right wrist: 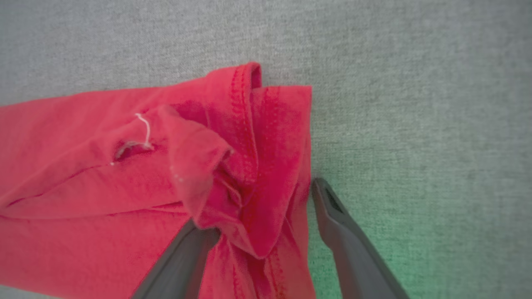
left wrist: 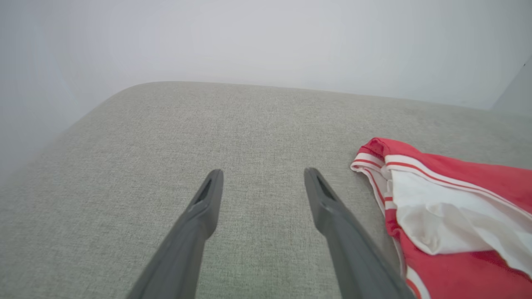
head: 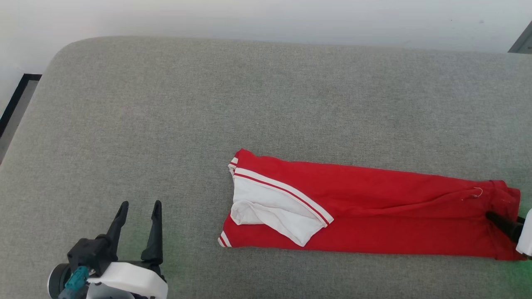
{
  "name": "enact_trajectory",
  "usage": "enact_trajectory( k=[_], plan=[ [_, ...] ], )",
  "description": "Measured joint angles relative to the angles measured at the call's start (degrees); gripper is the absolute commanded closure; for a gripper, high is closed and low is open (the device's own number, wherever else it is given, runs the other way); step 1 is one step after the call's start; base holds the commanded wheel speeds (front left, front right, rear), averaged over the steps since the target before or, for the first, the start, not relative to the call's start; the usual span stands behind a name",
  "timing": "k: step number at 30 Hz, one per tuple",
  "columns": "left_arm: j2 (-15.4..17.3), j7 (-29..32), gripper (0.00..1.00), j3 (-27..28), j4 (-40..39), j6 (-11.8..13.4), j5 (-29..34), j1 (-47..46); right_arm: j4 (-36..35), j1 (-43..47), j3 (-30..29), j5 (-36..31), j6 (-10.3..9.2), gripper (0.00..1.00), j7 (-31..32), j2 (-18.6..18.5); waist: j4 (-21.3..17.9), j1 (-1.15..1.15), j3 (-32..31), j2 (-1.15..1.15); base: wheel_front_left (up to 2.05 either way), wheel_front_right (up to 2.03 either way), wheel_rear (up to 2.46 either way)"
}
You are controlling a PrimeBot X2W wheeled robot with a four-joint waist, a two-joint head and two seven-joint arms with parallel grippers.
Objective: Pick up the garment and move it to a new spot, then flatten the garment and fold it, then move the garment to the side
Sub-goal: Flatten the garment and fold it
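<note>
- The left gripper [head: 140, 204] is seen at the lower left of the head view, nearest the camera, with its two dark fingers spread wide and nothing between them.
- It is held over bare upholstery, well apart from the garment [head: 374, 207]; in the left wrist view the garment's striped end lies just beyond the finger on that view's right.
- The garment is laid as a long red band, folded lengthwise, on the near right part of the grey fabric surface [head: 166, 124], running from the middle of the head view to its right edge.
- At the band's left end a white sleeve end [head: 274, 211] is lapped over the red, edged by red-and-white stripe trim [head: 286, 191].
- At the right end the stitched hem [right wrist: 245, 104] is bunched into folds, and a loose white thread [right wrist: 143, 128] is seen near them.
- The right gripper [right wrist: 264, 205] is set at this hem with its jaws wide apart and nothing clamped.
- One fingertip is covered by a red fold; the other finger [right wrist: 332, 216] is placed on the upholstery just beside the hem's edge.
- A green tinge [right wrist: 374, 257] is cast on the surface beside that finger.
- A pale wall [head: 266, 16] is seen behind the surface, and a dark strip [head: 16, 99] beyond its left edge.
</note>
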Motion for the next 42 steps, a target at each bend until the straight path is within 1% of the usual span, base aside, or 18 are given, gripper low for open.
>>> enact_trajectory(
  k=[2,6,7,8,9,10,11,12,13,17,20,27,32,36,39,42],
  plan=[
    [-1.72,0.00,0.00,1.80,-1.22,-0.54,2.09,0.64,0.12,-0.26,0.07,-0.20,0.00,0.00,0.18,0.04,0.09,0.00,0.12,0.00,0.00,0.00,0.00],
    [-3.20,0.00,0.00,3.79,-2.87,-1.64,5.56,1.22,0.31,-0.93,0.30,-0.82,0.00,0.00,0.68,0.00,0.27,0.00,0.33,0.00,0.00,0.00,0.00],
    [-3.36,0.00,0.00,3.99,-3.28,-2.01,6.32,1.21,0.33,-1.09,0.34,-0.99,0.00,0.25,0.74,-0.02,0.30,0.00,0.37,0.00,0.00,0.00,0.00],
    [-3.67,0.00,0.00,4.17,-3.52,-2.08,6.75,1.23,0.32,-1.21,0.37,-1.04,0.00,0.25,0.82,-0.01,0.32,0.00,0.42,0.00,0.00,0.00,0.00],
    [-3.94,0.01,0.00,4.27,-3.96,-2.14,7.30,1.26,0.34,-1.27,0.36,-1.09,0.00,0.51,0.98,-0.04,0.33,0.00,0.47,0.00,0.00,0.00,0.00],
    [-4.22,0.00,0.00,4.46,-4.23,-2.41,7.46,1.26,0.34,-1.33,0.35,-1.09,0.00,0.58,1.20,-0.07,0.35,0.00,0.51,0.00,0.00,0.00,0.00],
    [-4.22,0.00,0.00,4.46,-4.23,-2.41,7.46,1.26,0.34,-1.33,0.35,-1.09,0.00,0.75,1.20,-0.07,0.35,0.00,0.51,0.00,0.00,0.00,0.00],
    [-4.64,0.00,0.00,4.81,-4.15,-2.53,7.33,1.28,0.35,-1.39,0.35,-1.10,0.00,0.98,1.24,-0.07,0.37,0.00,0.54,0.00,0.00,0.00,0.00],
    [-5.00,0.00,0.00,5.11,-4.01,-2.55,6.84,1.36,0.36,-1.46,0.35,-1.10,0.01,1.00,1.30,-0.04,0.39,0.00,0.56,0.00,0.00,0.00,0.00],
    [-5.06,0.00,0.00,5.04,-4.42,-2.78,6.99,1.43,0.47,-1.65,0.24,-1.30,0.09,1.00,1.32,0.45,0.24,0.00,0.68,0.00,0.00,0.00,0.00],
    [-4.91,0.00,0.00,3.93,-5.27,-2.79,6.97,1.42,0.46,-1.92,0.05,-1.47,0.18,1.00,1.33,0.51,-0.15,0.00,0.81,0.00,0.00,0.00,0.00],
    [-2.97,0.00,0.00,-0.18,-7.79,-2.86,7.11,0.73,0.60,-2.59,-2.08,-0.99,0.21,1.00,0.13,0.34,-1.55,0.00,1.74,0.00,0.00,0.00,0.00],
    [-2.08,0.00,0.00,-1.29,-7.80,-2.87,7.00,-1.83,0.90,-2.69,-4.03,-0.88,0.18,1.00,-0.57,-1.63,-3.04,0.00,2.87,0.00,0.00,0.00,0.00],
    [-1.81,0.00,0.00,-2.27,-8.02,-2.87,4.56,-3.66,2.05,-3.28,-6.90,-0.30,0.15,1.00,-1.78,-3.47,-4.59,0.00,4.10,0.00,0.00,0.00,0.00],
    [-0.73,0.00,0.00,-3.31,-7.82,-2.87,5.04,-5.66,3.47,-3.68,-9.29,-0.08,0.15,1.00,-2.77,-5.22,-6.19,0.00,5.51,0.00,0.00,0.00,0.00],
    [-0.71,0.00,0.00,-4.14,-8.11,-2.87,5.50,-6.72,4.88,-3.84,-11.32,0.08,0.14,1.00,-3.70,-7.12,-7.27,0.00,6.51,0.00,0.00,0.00,0.00]
  ],
)
